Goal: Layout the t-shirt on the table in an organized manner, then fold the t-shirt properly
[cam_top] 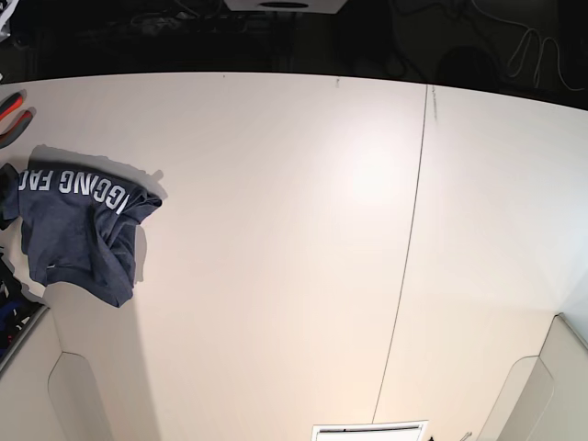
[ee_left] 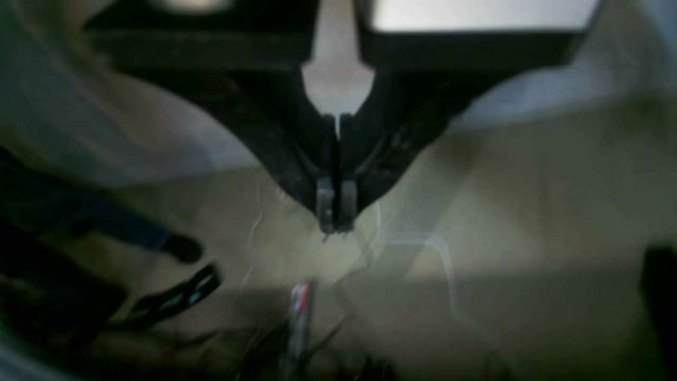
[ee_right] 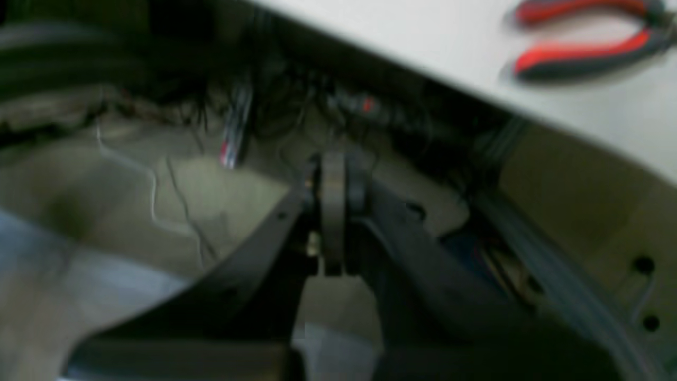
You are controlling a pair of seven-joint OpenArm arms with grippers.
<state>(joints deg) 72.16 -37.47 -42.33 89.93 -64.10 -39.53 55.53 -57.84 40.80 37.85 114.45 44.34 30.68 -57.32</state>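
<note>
White table [cam_top: 276,230] mostly bare from my remote seat. T-shirt [cam_top: 83,225] bunched at left edge, near far-left corner, red-handled pliers [cam_top: 11,112] just beyond. Left gripper [ee_left: 336,225], right gripper [ee_right: 333,267] both pinched closed, holding nothing, moving off table. Worry: long reach drags shirt overboard, or snags pliers.

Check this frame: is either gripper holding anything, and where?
Nothing held. The left gripper and right gripper are shut empty; the t-shirt lies crumpled on the table.
</note>
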